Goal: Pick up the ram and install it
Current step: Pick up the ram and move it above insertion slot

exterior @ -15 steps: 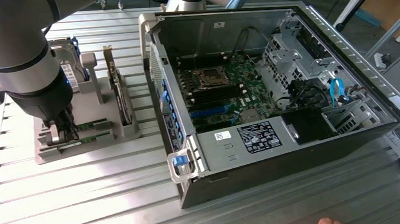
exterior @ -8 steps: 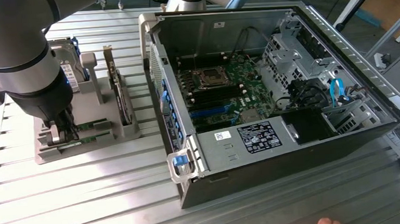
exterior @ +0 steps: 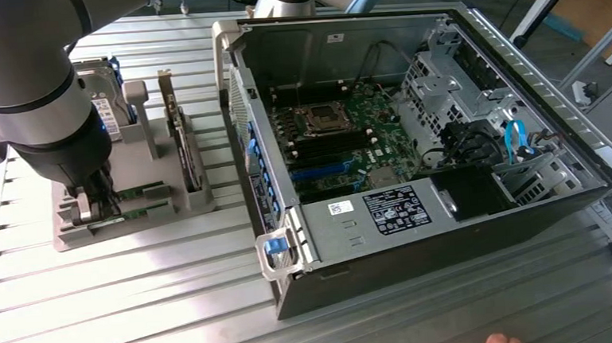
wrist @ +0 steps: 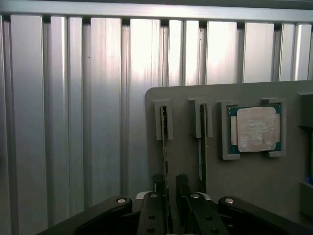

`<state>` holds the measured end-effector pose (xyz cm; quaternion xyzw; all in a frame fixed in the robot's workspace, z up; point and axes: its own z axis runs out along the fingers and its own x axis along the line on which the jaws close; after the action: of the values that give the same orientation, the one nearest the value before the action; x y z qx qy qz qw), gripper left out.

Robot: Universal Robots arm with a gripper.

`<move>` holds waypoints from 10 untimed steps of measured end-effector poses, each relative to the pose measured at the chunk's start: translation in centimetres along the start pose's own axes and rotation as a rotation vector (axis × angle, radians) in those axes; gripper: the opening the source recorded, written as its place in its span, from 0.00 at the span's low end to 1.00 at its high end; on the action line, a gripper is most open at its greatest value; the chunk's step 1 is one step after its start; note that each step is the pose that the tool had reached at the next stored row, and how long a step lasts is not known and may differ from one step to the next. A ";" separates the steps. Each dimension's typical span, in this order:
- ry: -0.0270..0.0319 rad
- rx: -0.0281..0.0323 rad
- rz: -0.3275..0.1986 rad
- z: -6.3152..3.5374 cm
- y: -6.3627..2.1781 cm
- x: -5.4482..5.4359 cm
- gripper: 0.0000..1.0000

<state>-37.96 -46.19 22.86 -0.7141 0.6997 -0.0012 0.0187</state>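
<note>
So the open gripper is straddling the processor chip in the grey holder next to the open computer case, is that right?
Not quite. The wrist view shows the open gripper straddling the ram, standing on edge in its slot of the grey holder; the processor chip lies untouched in its own recess alongside.

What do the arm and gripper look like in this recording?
The arm is a thick grey tube with a black band above a dark wrist section. The gripper is black, with link bars fastened by silver pins and two slim fingers.
</note>
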 end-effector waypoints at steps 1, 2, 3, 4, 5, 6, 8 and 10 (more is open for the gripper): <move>-0.0001 0.0001 0.000 0.01 0.00 0.0 0.24; -0.0001 0.0001 0.000 0.01 0.00 0.0 0.24; -0.0002 0.0002 0.000 0.04 0.00 0.0 0.24; -0.0002 0.0003 0.000 0.10 0.01 0.0 0.24; -0.0001 0.0001 0.000 0.18 0.01 0.0 0.24; 0.0000 0.0000 0.000 0.29 0.01 0.0 0.24; -0.0001 0.0000 0.000 0.51 0.02 0.0 0.24; 0.0000 0.0000 0.000 0.72 0.02 0.1 0.24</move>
<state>-37.96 -46.23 22.14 -0.7142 0.6997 -0.0012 0.0188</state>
